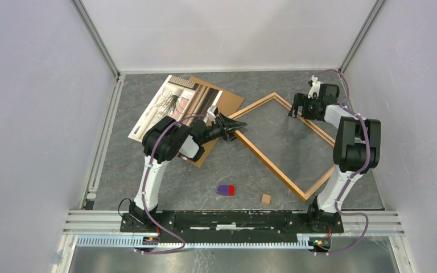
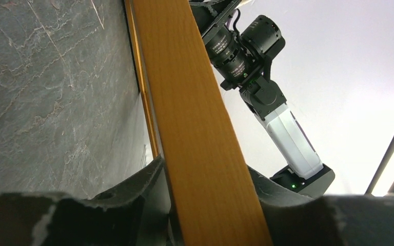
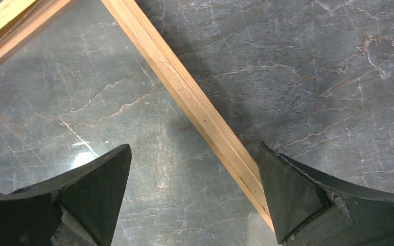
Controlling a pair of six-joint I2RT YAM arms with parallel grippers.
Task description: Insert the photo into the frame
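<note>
The frame [image 1: 284,173] of light orange-brown wood lies as a diamond in the middle and right of the table. My left gripper [image 1: 237,126] is shut on its left corner; in the left wrist view the wood bar [image 2: 195,128] runs up between my fingers [image 2: 133,195]. My right gripper [image 1: 297,109] is open above the frame's far right side; in the right wrist view the bar [image 3: 184,97] crosses between the spread fingers [image 3: 97,189], close to the right one. The photo [image 1: 168,105] lies at the far left on the brown backing board [image 1: 227,99], partly hidden by my left arm.
A small purple and red block [image 1: 226,190] and a small wooden cube [image 1: 266,198] lie near the front of the table. A rail [image 1: 103,142] runs along the left edge. White walls close in the back and sides.
</note>
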